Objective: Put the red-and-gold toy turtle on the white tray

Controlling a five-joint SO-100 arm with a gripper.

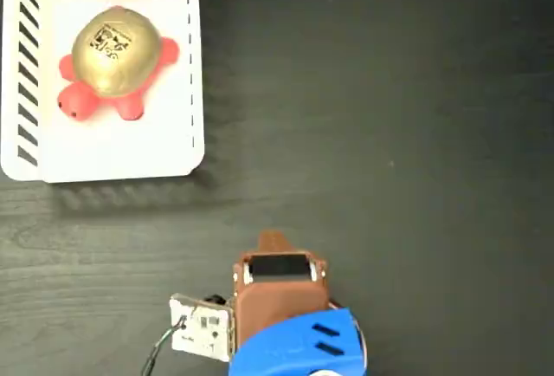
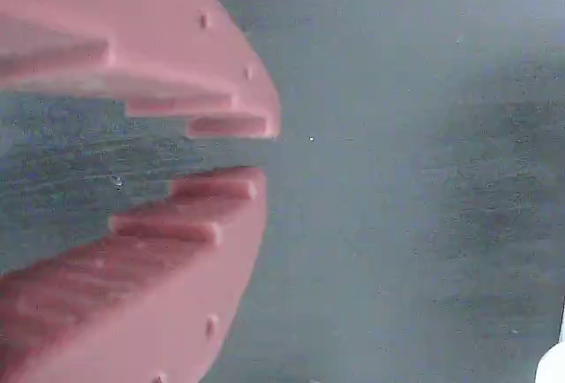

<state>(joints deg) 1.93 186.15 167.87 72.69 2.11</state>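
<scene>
The turtle (image 1: 114, 62) lies on the floor of the tray (image 1: 112, 155), at the upper left of the fixed view. My claw (image 2: 265, 149) is released, nearly closed, gripping nothing, above the dark table (image 1: 389, 133), well apart from the tray.

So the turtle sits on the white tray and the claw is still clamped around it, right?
Not quite. The turtle does sit on the white tray, but the claw holds nothing: the fixed view shows it far from the tray, and the wrist view shows bare table between its fingers.
</scene>
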